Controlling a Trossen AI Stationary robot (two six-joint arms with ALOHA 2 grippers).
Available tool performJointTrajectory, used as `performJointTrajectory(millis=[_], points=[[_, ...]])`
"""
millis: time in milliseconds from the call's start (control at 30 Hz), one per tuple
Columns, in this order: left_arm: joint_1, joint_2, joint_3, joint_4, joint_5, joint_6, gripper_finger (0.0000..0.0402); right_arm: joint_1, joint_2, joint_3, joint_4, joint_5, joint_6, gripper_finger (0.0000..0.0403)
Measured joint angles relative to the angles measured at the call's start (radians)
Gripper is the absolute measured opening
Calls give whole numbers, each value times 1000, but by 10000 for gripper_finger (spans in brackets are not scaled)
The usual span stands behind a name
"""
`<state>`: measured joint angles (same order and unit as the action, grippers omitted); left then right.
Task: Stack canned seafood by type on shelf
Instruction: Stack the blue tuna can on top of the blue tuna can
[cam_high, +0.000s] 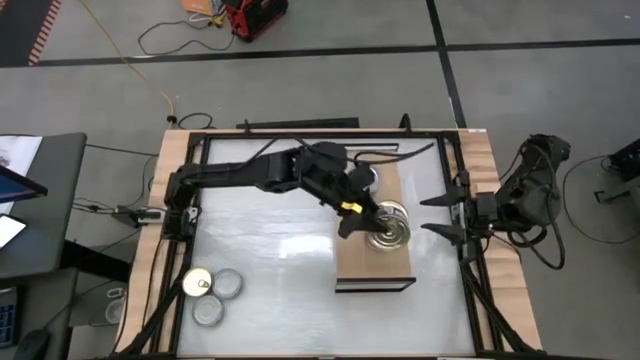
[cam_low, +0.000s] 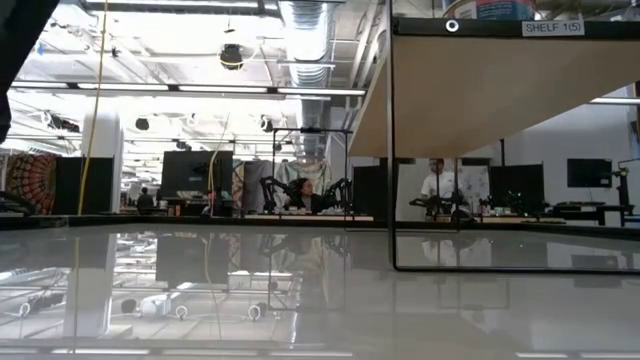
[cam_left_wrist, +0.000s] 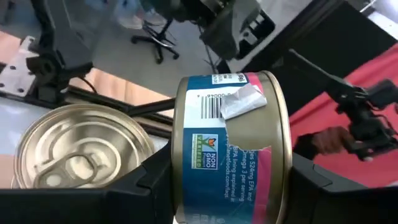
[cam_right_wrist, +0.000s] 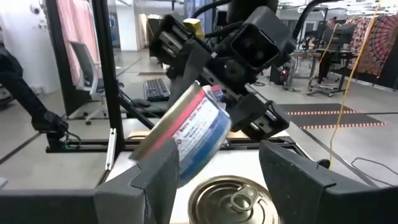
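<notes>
Left gripper (cam_left_wrist: 217, 186): closed on a blue-and-pink labelled tin (cam_left_wrist: 233, 149), one dark finger on each side of the label; the tin is held tilted, lifted clear of the board.
Held tin, second look: from the right wrist view the same tin (cam_right_wrist: 186, 134) hangs slanted just above a gold pull-tab tin (cam_right_wrist: 233, 202).
Gold-lidded tin: this tin (cam_high: 386, 226) sits on the shelf, directly beside the left gripper (cam_high: 352, 222), and looks to be one of two placed cans I can make out there.
Shelf: the light-wood board (cam_high: 375, 262) lies right of the table's middle; most of its near end is bare.
Right gripper (cam_high: 440, 214): fingers spread wide with nothing between them, waiting at the table's right edge, near the shelf but apart from it.
Tins left over: three tins (cam_high: 213, 293) cluster at the table's left front corner, one gold-lidded and two silver, well apart from the shelf.
Progress: about midway, I judge. Two cans are down, one is arriving tilted and not yet seated, and three wait on the table.
Left to do: level the held can and set it down, then fetch the cluster and sort it by lid.
</notes>
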<state>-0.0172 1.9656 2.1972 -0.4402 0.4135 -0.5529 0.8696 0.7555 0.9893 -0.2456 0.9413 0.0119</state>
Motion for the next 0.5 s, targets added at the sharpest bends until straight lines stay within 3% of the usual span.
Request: performJointTrajectory(millis=[500], points=[[43,0,-7,-12,-103,-12,194,-38,18,0,-7,-3,18,246]])
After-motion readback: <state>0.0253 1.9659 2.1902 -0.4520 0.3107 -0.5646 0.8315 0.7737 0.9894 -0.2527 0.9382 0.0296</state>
